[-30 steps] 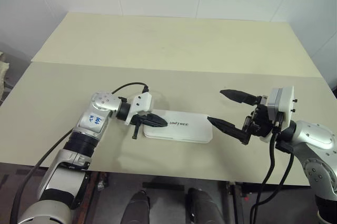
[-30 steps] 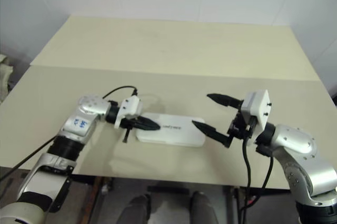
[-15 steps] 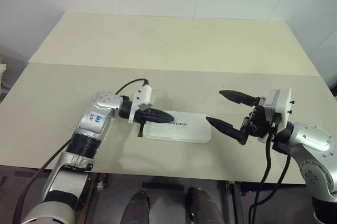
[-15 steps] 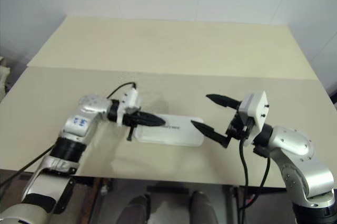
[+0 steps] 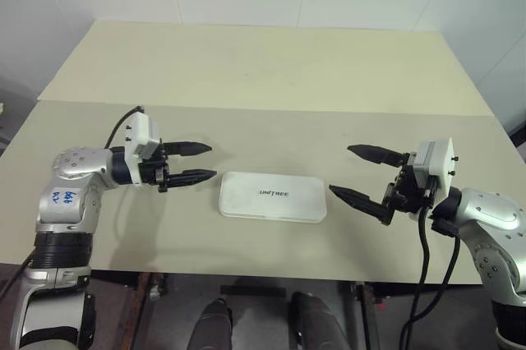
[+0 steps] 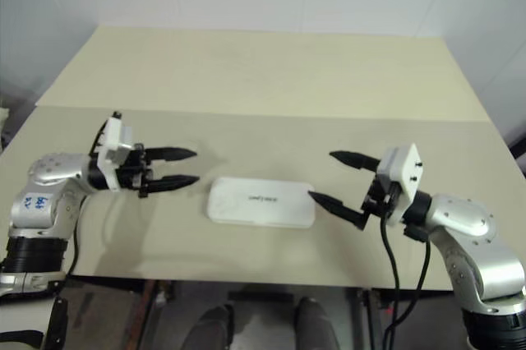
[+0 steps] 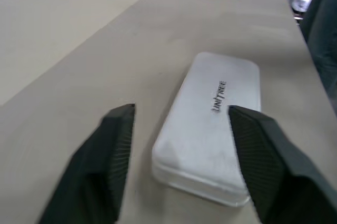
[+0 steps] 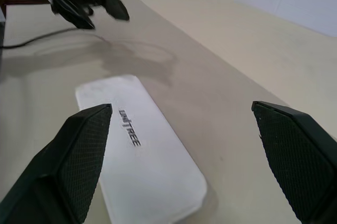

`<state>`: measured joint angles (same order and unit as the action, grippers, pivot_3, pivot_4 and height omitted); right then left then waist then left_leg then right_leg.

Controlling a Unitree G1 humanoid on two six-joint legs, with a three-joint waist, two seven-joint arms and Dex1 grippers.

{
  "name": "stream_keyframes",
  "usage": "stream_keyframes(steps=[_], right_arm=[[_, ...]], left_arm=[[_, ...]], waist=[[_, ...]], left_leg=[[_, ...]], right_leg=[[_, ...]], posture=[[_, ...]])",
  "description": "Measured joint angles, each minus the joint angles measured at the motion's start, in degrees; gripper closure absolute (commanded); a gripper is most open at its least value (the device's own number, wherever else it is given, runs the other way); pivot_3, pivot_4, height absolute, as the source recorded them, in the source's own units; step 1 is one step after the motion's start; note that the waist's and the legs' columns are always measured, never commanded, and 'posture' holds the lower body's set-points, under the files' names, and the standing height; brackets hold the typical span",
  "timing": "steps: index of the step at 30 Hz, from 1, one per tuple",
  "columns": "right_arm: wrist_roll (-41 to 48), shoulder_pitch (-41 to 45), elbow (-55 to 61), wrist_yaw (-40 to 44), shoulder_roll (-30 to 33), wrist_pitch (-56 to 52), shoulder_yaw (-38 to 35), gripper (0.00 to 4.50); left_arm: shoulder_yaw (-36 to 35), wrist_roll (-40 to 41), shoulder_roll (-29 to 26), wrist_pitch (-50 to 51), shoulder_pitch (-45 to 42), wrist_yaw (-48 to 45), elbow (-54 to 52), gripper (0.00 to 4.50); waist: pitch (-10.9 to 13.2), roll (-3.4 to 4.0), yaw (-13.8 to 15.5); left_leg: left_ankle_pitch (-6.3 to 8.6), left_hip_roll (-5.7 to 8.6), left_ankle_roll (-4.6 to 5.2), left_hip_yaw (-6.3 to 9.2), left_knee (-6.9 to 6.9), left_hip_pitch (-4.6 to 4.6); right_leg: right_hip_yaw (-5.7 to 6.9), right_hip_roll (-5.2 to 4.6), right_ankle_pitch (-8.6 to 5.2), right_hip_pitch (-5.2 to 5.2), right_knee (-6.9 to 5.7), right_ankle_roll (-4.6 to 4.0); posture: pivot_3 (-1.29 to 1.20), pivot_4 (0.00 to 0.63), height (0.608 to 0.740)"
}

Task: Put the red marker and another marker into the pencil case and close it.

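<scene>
Fingers of the left gripper [image 5: 194, 163] and right gripper [image 5: 362, 174] spread apart, flanking the closed pencil case [image 5: 272, 196] on the table [image 5: 263, 79].

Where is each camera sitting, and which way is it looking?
Left and right eye views: on the head, looking down at the beige table, both arms showing.
Left wrist view: along the left gripper at the white plastic pencil case.
Right wrist view: along the right gripper towards the left one.
Every view shares the closed case.
</scene>
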<state>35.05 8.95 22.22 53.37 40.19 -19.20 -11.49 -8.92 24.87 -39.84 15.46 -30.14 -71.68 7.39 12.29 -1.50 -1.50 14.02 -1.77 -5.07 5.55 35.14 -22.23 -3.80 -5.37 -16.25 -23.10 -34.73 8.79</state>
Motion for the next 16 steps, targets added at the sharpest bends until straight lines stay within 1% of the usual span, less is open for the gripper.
stream_keyframes(steps=[1, 2, 5, 10, 16], right_arm=[[-0.2, 0.4, -0.8, 0.7, 0.3, 0.5, -0.1, 0.00], [-0.3, 0.8, -1.6, 1.3, 0.9, 0.9, -0.3, 0.00], [-0.5, 1.3, -3.1, 2.5, 2.1, 1.8, -1.4, 0.00], [-0.7, 1.1, -4.5, 3.9, 3.7, 1.9, -2.8, 0.00], [-1.2, 0.9, -4.7, 4.4, 4.0, 2.9, -3.0, 0.00]], left_arm=[[-0.1, 0.1, 0.0, 0.0, 0.0, 0.5, -0.2, 0.08], [-0.1, 0.1, 0.3, 0.0, 0.1, 1.0, -0.5, 0.04], [0.0, 0.3, 1.1, -0.5, 0.8, 2.1, -2.5, 0.04], [0.7, 0.4, 1.7, -1.7, 1.1, 3.0, -2.6, 0.04], [1.2, 0.4, 1.8, -2.2, 1.1, 3.2, -2.4, 0.04]], waist=[[0.0, 0.00, 0.0], [0.0, 0.00, 0.0], [0.0, 0.00, 0.0], [0.0, 0.00, -0.1], [0.0, 0.00, -0.1]], left_leg=[[0.00, 0.00, 0.00, 0.00, 0.00, -0.01], [0.00, 0.00, 0.00, 0.00, 0.00, -0.01], [0.00, -0.01, 0.00, 0.01, -0.04, -0.01], [0.01, 0.00, 0.00, -0.01, -0.04, -0.01], [0.01, 0.00, 0.00, -0.01, -0.02, 0.00]], right_leg=[[0.00, 0.00, 0.00, 0.00, 0.01, 0.00], [0.00, 0.00, 0.00, 0.00, 0.02, 0.01], [0.00, 0.01, 0.00, 0.00, 0.02, 0.00], [0.00, 0.01, 0.00, -0.01, 0.04, 0.01], [0.00, 0.01, 0.01, -0.01, 0.03, 0.01]], posture=[[0.00, 0.150, 0.740], [0.00, 0.150, 0.740], [0.00, 0.150, 0.740], [0.00, 0.150, 0.740], [0.00, 0.150, 0.740]])
